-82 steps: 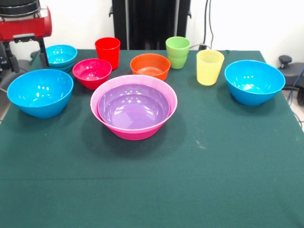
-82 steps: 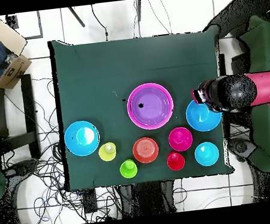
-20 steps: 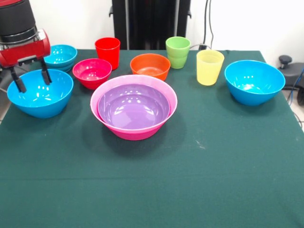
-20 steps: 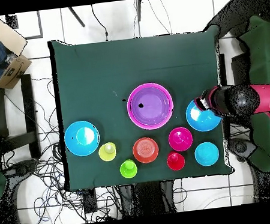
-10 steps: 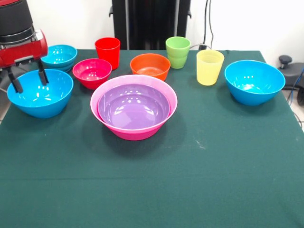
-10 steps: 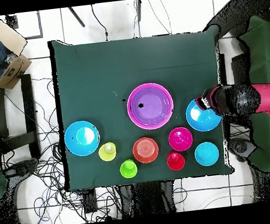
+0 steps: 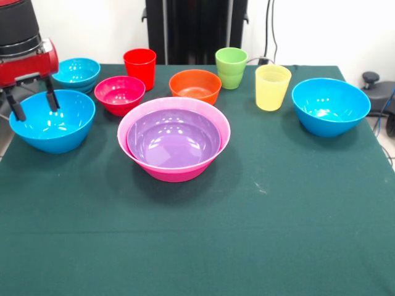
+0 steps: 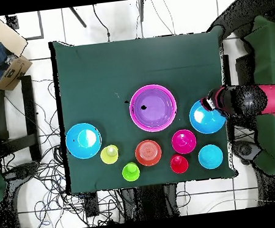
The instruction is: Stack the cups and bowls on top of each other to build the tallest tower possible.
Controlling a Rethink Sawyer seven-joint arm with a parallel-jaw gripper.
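Green cloth is covering the bench (image 7: 278,234) in the front view, and the pink bowl (image 7: 173,166) is sitting near its middle with the purple bowl (image 7: 173,139) nesting inside it as the tower. Behind it, the cyan bowl (image 7: 78,72), magenta-red bowl (image 7: 120,94), red cup (image 7: 140,66), orange bowl (image 7: 195,85), green cup (image 7: 231,67) and yellow cup (image 7: 272,87) are standing in a row. One blue bowl (image 7: 331,106) is resting at the picture's right; the other blue bowl (image 7: 52,122) is sitting at the left, where the gripper (image 7: 31,105) is hanging with its fingers (image 7: 52,100) apart, above the bowl's left side. Overhead, the red arm (image 8: 267,100) is reaching in from the picture's right to that blue bowl's outer rim, at the bench's edge.
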